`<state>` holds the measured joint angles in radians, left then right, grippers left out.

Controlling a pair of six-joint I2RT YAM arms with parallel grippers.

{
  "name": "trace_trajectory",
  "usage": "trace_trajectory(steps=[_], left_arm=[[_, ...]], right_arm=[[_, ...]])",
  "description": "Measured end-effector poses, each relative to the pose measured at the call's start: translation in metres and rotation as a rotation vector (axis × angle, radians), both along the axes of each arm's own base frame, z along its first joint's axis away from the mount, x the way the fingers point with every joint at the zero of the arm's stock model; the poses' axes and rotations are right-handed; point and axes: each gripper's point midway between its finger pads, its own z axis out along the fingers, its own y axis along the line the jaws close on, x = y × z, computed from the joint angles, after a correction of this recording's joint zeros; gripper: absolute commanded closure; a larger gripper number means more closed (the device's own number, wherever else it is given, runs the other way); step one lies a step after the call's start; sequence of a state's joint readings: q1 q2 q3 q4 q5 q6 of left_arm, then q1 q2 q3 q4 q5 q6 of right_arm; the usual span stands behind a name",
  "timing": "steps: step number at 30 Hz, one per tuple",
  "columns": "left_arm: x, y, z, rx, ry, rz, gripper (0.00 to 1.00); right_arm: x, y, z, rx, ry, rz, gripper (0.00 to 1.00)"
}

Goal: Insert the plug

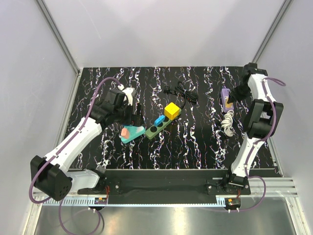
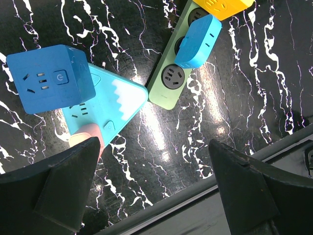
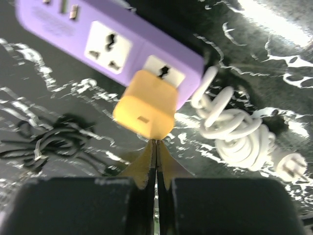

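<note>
The yellow plug [image 3: 144,110] sits in the middle of the right wrist view. Its far end is against the right-hand socket of the purple power strip [image 3: 107,44], which runs across the upper left of that frame. The plug looks slightly tilted, and I cannot tell whether its pins are fully home. The right gripper [image 3: 156,152] is at the bottom centre, jaws closed tip to tip with nothing between them. Their point is just under the plug's near face (touching or barely short; the blur hides it). A coiled white cable [image 3: 239,132] lies at the right, beside the strip.

The step in hand, I judge, is the seating: the plug stands unheld at the socket, and the shut jaws serve as a pusher. The next move calls for a straight push along the plug's axis, centred on its back face so it does not tip. It should be gentle enough that the strip does not slide on the table [image 1: 195,147].

The left gripper [image 2: 152,144] hangs with jaws wide open and empty, below the teal block [image 2: 110,105] and green strip [image 2: 171,81] in its frame.
</note>
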<state>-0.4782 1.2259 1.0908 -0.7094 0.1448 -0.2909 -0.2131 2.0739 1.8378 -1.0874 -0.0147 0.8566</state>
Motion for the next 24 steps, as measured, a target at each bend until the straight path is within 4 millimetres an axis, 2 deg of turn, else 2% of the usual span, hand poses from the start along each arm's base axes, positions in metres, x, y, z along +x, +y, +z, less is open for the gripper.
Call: trace_trajectory(steps=[10, 15, 24], left_arm=[[0.0, 0.0, 0.0, 0.005, -0.002, -0.001, 0.01], [0.0, 0.0, 0.0, 0.005, -0.002, -0.001, 0.01], [0.001, 0.001, -0.001, 0.008, -0.003, 0.001, 0.01]], right_arm=[[-0.002, -0.002, -0.007, -0.013, 0.012, 0.045, 1.0], [0.003, -0.003, -0.01, -0.016, 0.011, 0.062, 1.0], [0.003, 0.004, -0.017, 0.013, -0.001, 0.072, 1.0]])
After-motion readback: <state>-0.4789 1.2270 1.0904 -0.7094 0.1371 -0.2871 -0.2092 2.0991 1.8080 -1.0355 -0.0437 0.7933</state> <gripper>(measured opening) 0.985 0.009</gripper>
